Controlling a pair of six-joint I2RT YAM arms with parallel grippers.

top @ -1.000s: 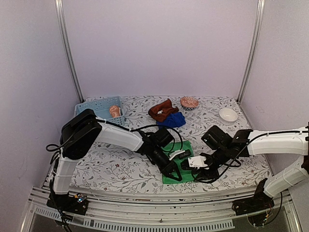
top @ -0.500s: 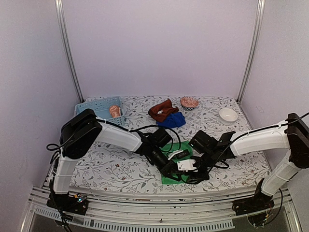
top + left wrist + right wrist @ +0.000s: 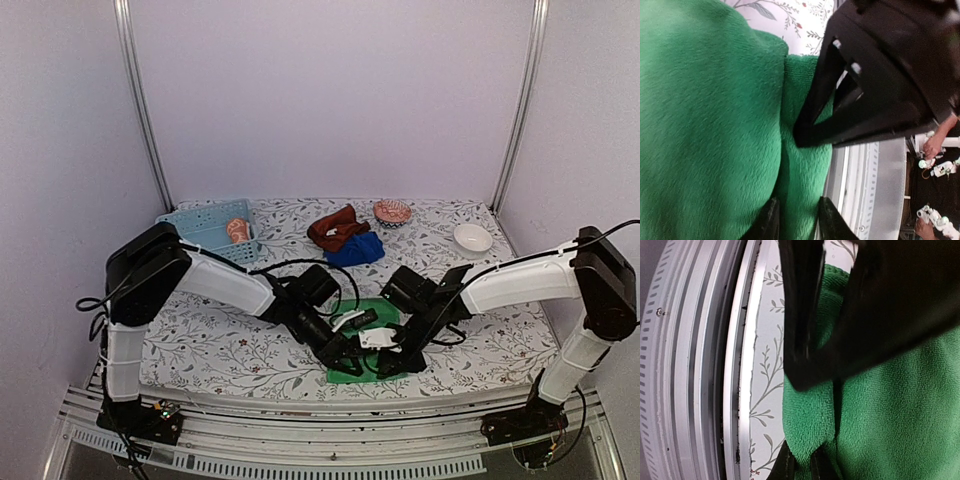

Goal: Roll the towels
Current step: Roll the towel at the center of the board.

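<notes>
Both arms meet low over the green towel point(image 3: 337, 373), which lies on the flowered table point(image 3: 220, 345) close to its near edge. In my right wrist view the right gripper point(image 3: 801, 465) has its fingers pressed together on a thin fold of green pile. The left gripper point(image 3: 797, 220) straddles a ridge of the same cloth with its fingers a little apart, and I cannot tell whether it grips. That raised fold runs parallel to the table's front rail point(image 3: 700, 365), so the towel's turned-over edge lies left to right. Further back, the rust-brown towel point(image 3: 338, 228) overlaps the deep blue towel point(image 3: 358, 248), and the orange towel point(image 3: 238, 230) sits in the light blue basket point(image 3: 200, 222).
</notes>
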